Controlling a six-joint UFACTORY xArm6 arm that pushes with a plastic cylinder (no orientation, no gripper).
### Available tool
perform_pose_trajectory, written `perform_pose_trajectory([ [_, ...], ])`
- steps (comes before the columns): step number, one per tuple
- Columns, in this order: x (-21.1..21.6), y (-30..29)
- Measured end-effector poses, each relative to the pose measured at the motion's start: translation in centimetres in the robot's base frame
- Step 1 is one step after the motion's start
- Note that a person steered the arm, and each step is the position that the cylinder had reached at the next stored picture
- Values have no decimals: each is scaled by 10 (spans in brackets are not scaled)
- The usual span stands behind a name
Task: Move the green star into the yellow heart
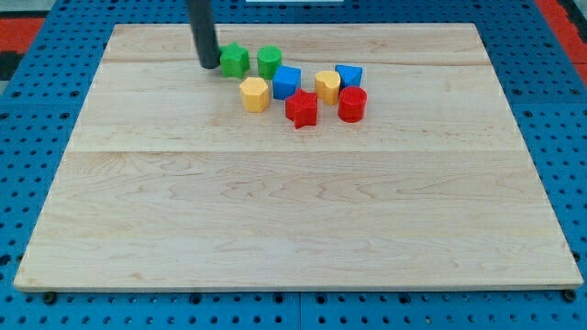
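Note:
The green star point(236, 60) sits near the view's top, left of centre, on the wooden board point(293, 211). The yellow heart point(327, 85) lies to its right, past a green cylinder point(269, 61) and a blue cube point(287, 82). My tip point(209, 65) stands just left of the green star, touching or nearly touching it. The rod rises out of the view's top.
A yellow hexagonal block point(255, 93) lies below the green star. A red star point(301, 108) and a red cylinder point(352, 104) lie below the heart. A blue block point(348, 76) touches the heart's right side. Blue pegboard point(37, 110) surrounds the board.

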State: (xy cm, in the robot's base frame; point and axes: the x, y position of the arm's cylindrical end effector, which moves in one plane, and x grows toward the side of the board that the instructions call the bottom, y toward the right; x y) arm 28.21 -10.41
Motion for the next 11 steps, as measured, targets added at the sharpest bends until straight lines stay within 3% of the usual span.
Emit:
perform_pose_trajectory([
  [2, 1, 76],
  [3, 1, 87],
  [4, -5, 55],
  [5, -40, 44],
  [6, -66, 59],
  [11, -16, 99],
])
